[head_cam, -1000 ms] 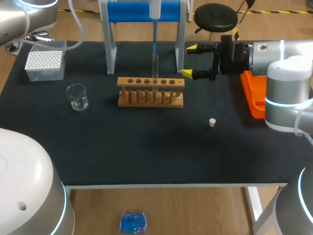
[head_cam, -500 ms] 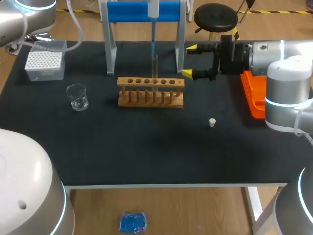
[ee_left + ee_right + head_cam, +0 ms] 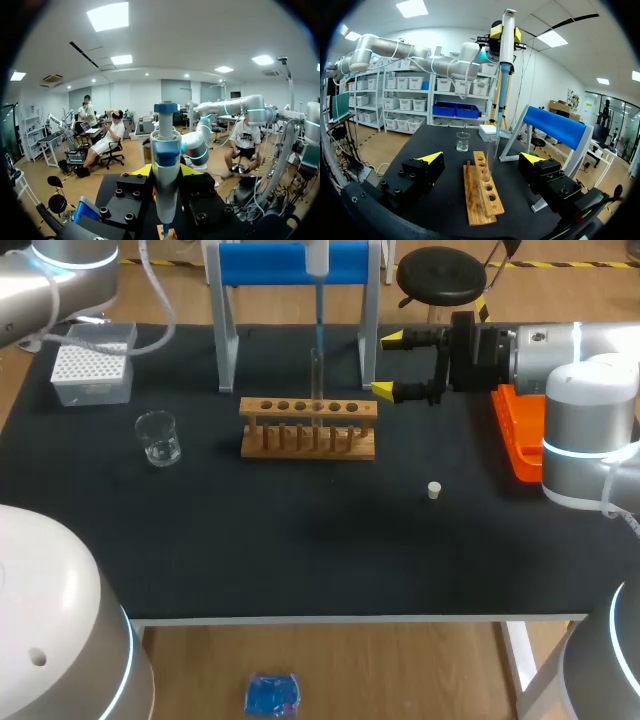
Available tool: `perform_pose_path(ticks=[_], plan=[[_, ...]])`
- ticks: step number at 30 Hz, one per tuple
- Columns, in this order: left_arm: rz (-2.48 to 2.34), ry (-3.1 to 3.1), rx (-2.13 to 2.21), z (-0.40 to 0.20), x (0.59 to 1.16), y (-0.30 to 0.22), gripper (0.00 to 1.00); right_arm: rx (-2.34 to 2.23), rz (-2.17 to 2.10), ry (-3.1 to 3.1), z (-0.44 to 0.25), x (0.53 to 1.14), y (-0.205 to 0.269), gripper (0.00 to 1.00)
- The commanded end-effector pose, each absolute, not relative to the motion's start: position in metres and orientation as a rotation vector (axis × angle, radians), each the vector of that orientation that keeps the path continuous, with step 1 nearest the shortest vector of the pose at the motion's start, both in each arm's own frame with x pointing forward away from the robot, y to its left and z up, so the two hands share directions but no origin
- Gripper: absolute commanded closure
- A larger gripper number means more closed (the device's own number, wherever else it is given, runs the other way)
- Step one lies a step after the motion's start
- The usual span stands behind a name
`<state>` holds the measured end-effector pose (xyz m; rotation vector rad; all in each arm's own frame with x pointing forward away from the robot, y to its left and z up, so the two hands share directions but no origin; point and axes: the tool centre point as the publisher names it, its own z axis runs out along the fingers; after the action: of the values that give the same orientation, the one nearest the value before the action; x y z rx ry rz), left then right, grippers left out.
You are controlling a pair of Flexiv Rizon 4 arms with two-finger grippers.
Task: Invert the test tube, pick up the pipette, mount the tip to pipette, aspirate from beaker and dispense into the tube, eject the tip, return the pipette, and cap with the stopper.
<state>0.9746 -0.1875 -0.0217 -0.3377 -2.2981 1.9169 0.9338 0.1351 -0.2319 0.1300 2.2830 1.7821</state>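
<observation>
My left gripper (image 3: 166,172) is shut on the white and blue pipette (image 3: 165,160), held upright above the wooden rack (image 3: 308,427). The pipette (image 3: 317,258) hangs down from the far edge of the head view, and its blue tip (image 3: 318,320) ends at the mouth of the clear test tube (image 3: 316,375) standing in the rack. In the right wrist view the pipette (image 3: 506,45) stands over the tube (image 3: 492,155). To the right of the rack, my right gripper (image 3: 388,365) is open and holds nothing. The small white stopper (image 3: 434,490) lies on the mat. At the left stands the glass beaker (image 3: 158,437).
A white tip box (image 3: 92,365) sits at the far left corner. The blue pipette stand (image 3: 295,265) on grey legs rises right behind the rack. An orange holder (image 3: 515,430) lies under my right arm at the right edge.
My left arm's upper part at the far left has shifted slightly. The pipette stays over the tube and the right arm has not moved.
</observation>
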Motion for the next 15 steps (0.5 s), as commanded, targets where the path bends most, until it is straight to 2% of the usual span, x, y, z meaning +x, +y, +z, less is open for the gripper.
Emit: perform_pose_path(ticks=[1,15], plan=[[1.914,-2.287,-0.351,-0.0227,0.9767,-0.1907,1.0,0.131,1.78,2.281,-0.2322,0.9334,0.1355,0.0],[1.859,-2.297,-0.347,-0.0268,0.9727,-0.1927,1.0,0.131,1.78,2.281,-0.2322,0.9334,0.1355,0.0]])
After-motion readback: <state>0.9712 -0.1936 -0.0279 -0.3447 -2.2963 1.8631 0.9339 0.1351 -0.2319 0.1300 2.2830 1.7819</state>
